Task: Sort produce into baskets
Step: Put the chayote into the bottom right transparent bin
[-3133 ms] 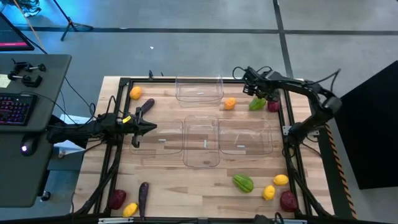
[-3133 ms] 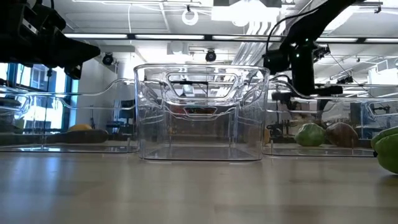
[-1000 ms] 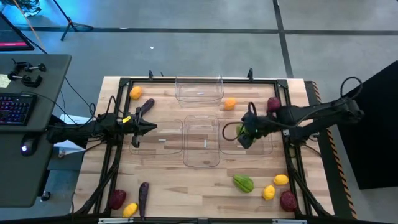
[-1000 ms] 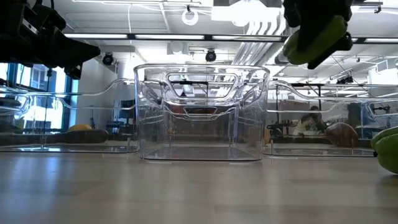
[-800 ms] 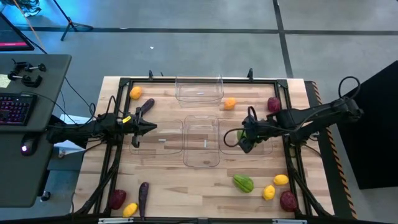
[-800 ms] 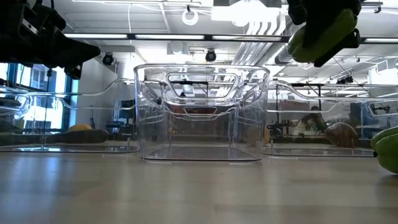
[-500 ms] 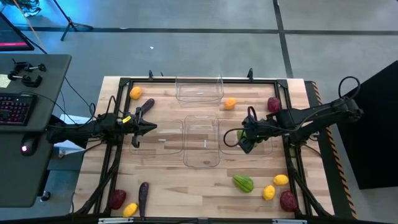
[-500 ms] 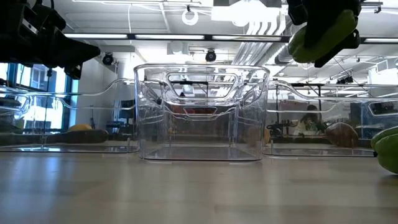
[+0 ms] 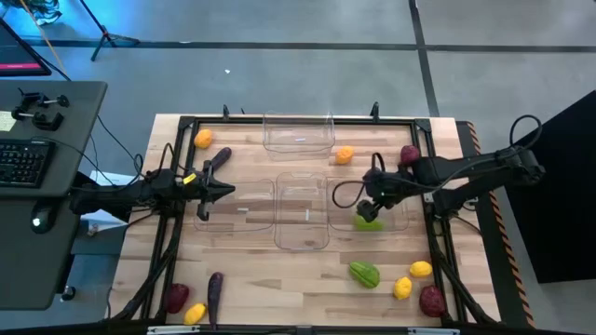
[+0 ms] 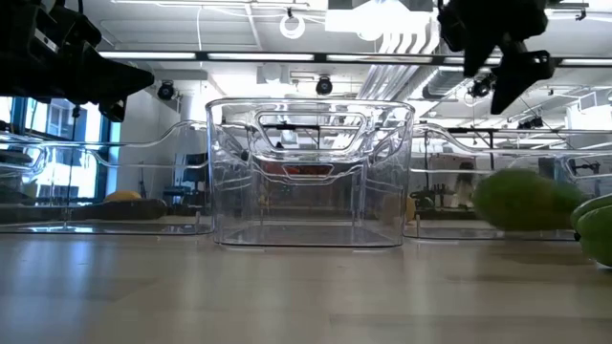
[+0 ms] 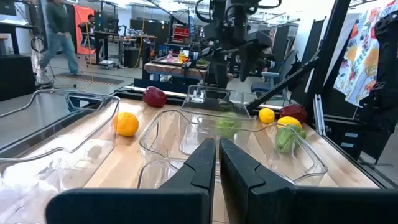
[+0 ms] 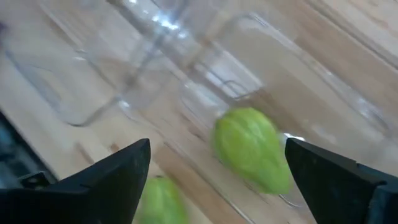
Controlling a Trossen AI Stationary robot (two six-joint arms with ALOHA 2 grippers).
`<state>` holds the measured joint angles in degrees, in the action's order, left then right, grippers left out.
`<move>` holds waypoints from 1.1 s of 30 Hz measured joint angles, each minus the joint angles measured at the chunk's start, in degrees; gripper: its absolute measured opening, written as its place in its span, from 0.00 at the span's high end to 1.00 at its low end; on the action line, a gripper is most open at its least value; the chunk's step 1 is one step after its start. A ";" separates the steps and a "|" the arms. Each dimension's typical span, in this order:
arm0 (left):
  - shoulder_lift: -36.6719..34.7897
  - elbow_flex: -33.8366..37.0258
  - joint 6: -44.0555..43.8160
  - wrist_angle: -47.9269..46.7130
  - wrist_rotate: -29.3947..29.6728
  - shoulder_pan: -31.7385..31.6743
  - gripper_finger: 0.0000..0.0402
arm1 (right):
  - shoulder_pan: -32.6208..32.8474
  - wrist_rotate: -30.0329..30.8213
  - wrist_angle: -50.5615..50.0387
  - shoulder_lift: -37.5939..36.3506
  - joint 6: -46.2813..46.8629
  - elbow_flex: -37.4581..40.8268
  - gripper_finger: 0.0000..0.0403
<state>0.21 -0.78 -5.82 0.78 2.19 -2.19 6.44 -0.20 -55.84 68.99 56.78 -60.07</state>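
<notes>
Now the green ridged vegetable [image 9: 367, 221] lies inside the clear rectangular plastic bin [image 9: 400, 221] on the right of the middle row, free of any grip. Seen from the right wrist, its long axis is tilted and its narrower end points to the bin wall. Just above it hangs the right gripper [image 9: 373, 194], its fingers spread wide and empty. Over the leftmost clear bin [image 9: 233, 220], the left gripper [image 9: 225, 191] has its fingers pressed together, holding nothing.

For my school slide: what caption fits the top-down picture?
Right gripper open above a clear bin, green ridged vegetable just dropped inside.
</notes>
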 joint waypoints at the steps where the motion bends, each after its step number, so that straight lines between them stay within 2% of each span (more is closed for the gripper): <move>1: 0.00 -0.01 -0.38 0.59 -0.01 0.01 0.98 | -0.60 -1.12 1.21 0.00 -0.26 0.00 0.09; 3: 0.00 0.00 -6.20 3.47 -0.08 0.14 0.98 | -1.63 -2.69 4.05 -0.04 -1.08 0.00 0.09; 6: -0.01 0.00 -21.56 13.35 0.82 0.35 0.98 | -3.01 -3.90 8.51 -0.04 -1.65 -0.28 0.09; 10: 0.00 -0.02 -34.21 30.08 9.00 0.32 0.98 | -4.87 -3.33 15.38 -0.08 -2.62 -1.31 0.09; 13: 0.00 -0.13 -35.66 40.28 13.03 0.32 0.98 | -6.23 -3.29 20.69 -0.08 -5.85 -2.11 0.09; 15: 0.06 -0.30 -32.88 42.05 14.72 0.32 0.98 | -7.17 -3.27 24.56 -0.09 -6.98 -2.19 0.09; 21: 2.89 -4.70 -32.92 36.10 14.13 0.32 0.97 | -8.85 -3.36 32.85 -0.09 -5.59 -2.19 0.09; 25: 7.17 -9.68 -32.25 30.85 11.52 0.32 0.93 | -8.90 -8.05 35.18 -0.09 -0.61 -2.19 0.09; 27: 9.28 -12.46 -30.86 26.99 9.28 0.32 0.90 | -7.20 -10.39 36.02 -0.09 2.92 -2.19 0.09; 33: 14.79 -23.41 -25.43 9.37 7.10 0.32 0.76 | 2.18 -10.09 37.27 0.04 14.02 -2.19 0.09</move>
<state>15.00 -24.19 -31.25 10.15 9.28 -1.87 8.62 -10.29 -18.57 69.04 70.80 -62.26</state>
